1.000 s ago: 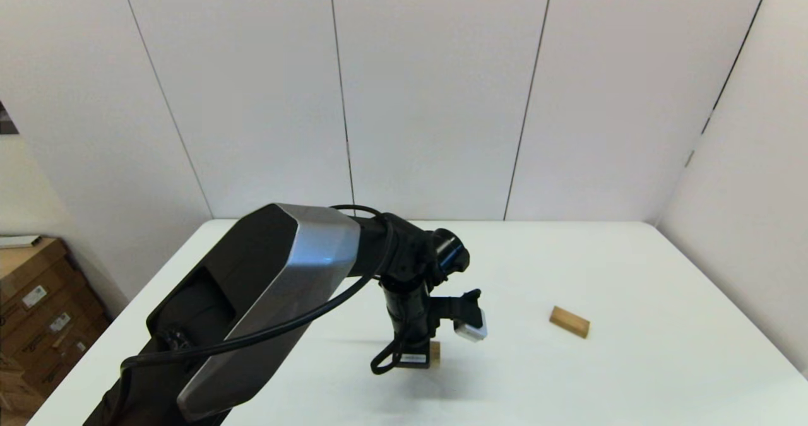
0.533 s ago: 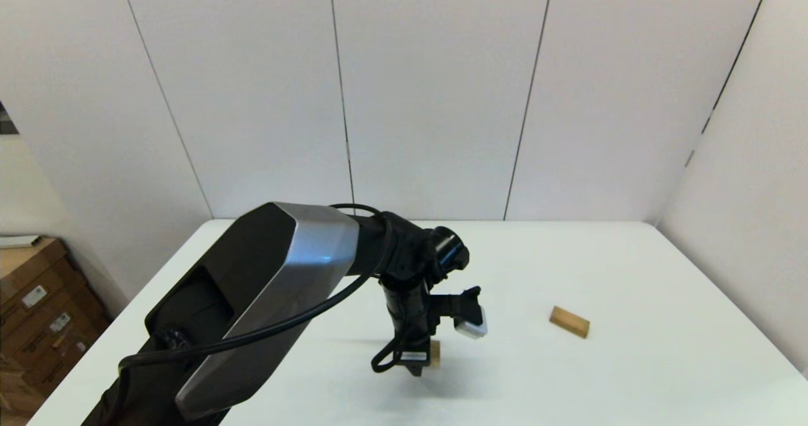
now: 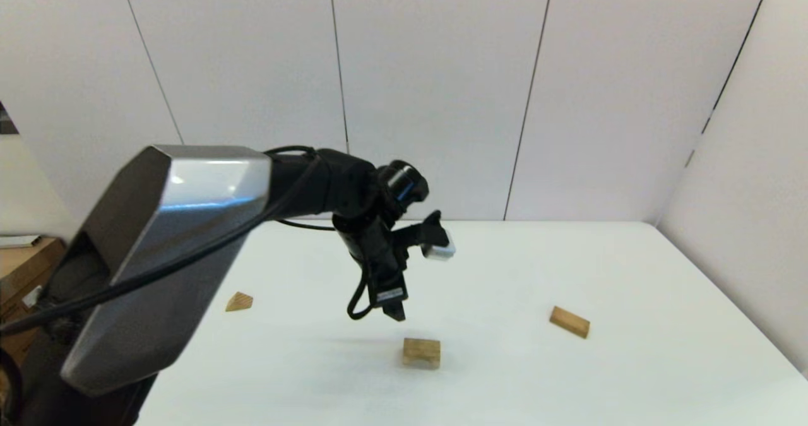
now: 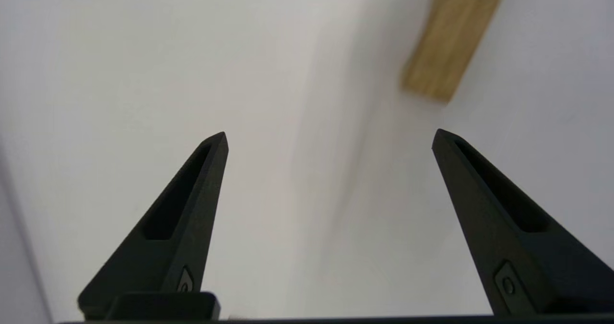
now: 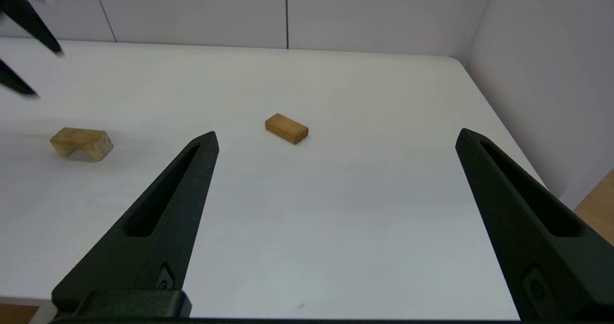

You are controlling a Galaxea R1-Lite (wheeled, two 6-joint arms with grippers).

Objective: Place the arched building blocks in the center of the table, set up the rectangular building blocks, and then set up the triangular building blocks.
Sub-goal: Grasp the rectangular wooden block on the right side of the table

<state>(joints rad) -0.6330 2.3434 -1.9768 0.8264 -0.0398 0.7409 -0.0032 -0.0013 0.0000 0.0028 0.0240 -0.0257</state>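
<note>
The arched block stands on its two legs near the middle of the white table, free of any grip. My left gripper hangs open in the air just above and behind it, holding nothing. In the left wrist view the open fingers frame bare table, with the arched block blurred beyond them. The rectangular block lies flat to the right. The triangular block lies to the left. My right gripper is open near the table's front edge, facing the arched block and the rectangular block.
White wall panels close off the table's back and right side. Cardboard boxes stand on the floor at the left. My left forearm fills the picture's left, above that part of the table.
My left gripper has let go of the arched block and risen up and back from it. The lifted arm now uncovers the triangular block on the left.
</note>
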